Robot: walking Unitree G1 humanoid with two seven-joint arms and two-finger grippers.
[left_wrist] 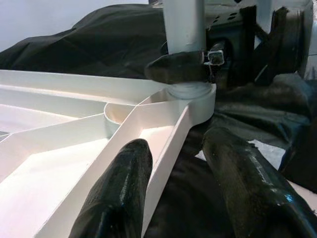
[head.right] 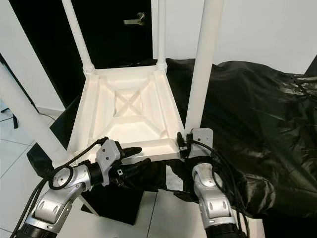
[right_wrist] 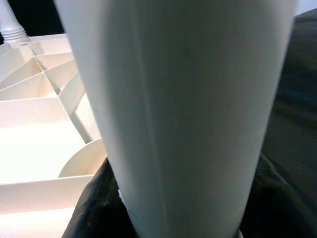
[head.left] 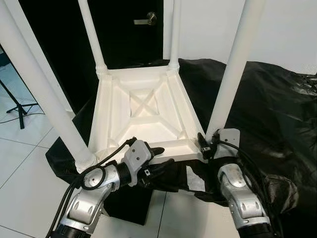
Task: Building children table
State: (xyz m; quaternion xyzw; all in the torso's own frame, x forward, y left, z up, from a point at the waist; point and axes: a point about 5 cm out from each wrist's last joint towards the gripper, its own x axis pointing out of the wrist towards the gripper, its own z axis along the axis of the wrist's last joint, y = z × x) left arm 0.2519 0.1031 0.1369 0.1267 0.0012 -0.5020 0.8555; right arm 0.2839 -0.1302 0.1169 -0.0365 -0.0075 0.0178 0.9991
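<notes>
A white children's table [head.left: 143, 106] lies upside down on a black cloth, all of its legs pointing up. My left gripper [head.left: 159, 157] is at the table's near edge. It is open, with one finger [left_wrist: 119, 193] inside the rim and the other [left_wrist: 247, 183] outside it. My right gripper [head.left: 207, 144] is shut on the base of the near right leg [head.left: 237, 64], where the leg meets its corner socket [left_wrist: 190, 94]. In the right wrist view that leg [right_wrist: 188, 99] is very close. The near left leg [head.left: 44, 104] stands free.
The black cloth [head.left: 267, 114] spreads wide to the right. A dark door with a metal handle [head.left: 146, 20] is behind the table. A tripod stand [head.left: 17, 106] is on the white tiled floor [head.left: 20, 158] at the left. A black box [head.left: 129, 206] sits under the near edge.
</notes>
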